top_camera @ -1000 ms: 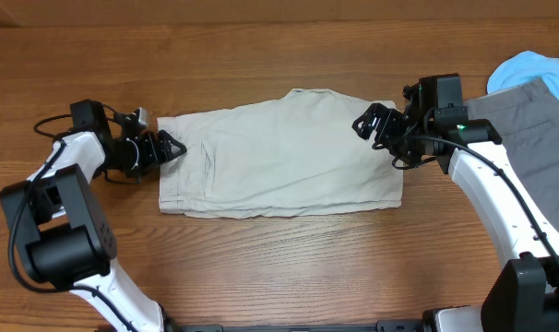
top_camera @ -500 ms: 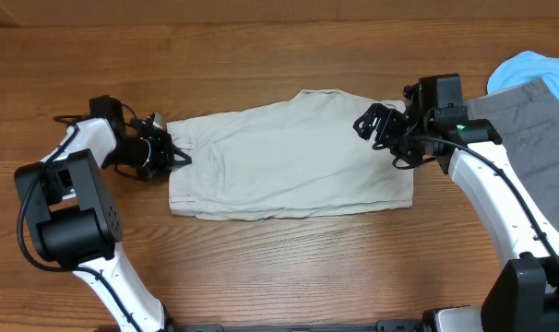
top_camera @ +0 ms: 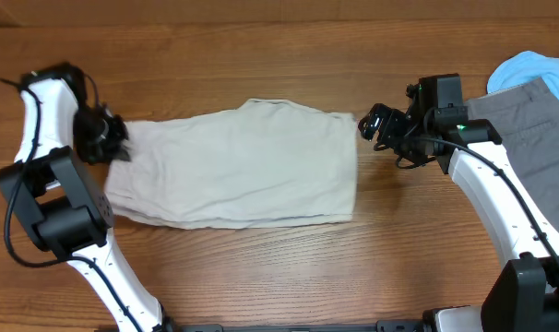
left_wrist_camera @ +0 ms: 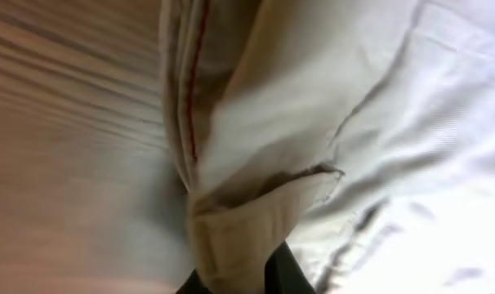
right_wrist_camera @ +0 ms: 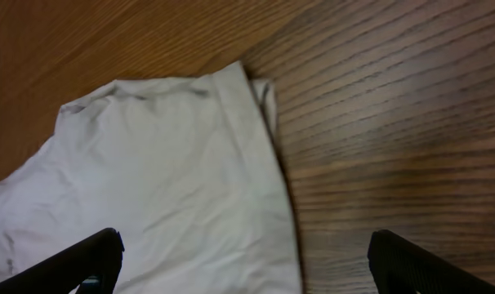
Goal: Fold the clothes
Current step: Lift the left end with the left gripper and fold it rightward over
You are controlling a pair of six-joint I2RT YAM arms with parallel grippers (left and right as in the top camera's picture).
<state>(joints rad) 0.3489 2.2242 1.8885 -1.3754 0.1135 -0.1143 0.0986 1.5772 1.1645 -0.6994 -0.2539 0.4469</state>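
The beige shorts lie spread across the middle of the wooden table, also seen as pale cloth in the right wrist view. My left gripper is shut on their left edge; in the left wrist view a folded band of beige fabric is pinched between the dark fingers. My right gripper hovers open just off the shorts' upper right corner, its fingertips wide apart over the cloth's right edge, holding nothing.
Grey shorts lie at the right edge of the table, partly under my right arm. A light blue garment sits behind them at the far right corner. Bare wood surrounds the beige shorts.
My left gripper has shut on the shorts' left edge and pulled them leftward. The shorts' right edge has slid out from under my right gripper, which has stayed in place and open.
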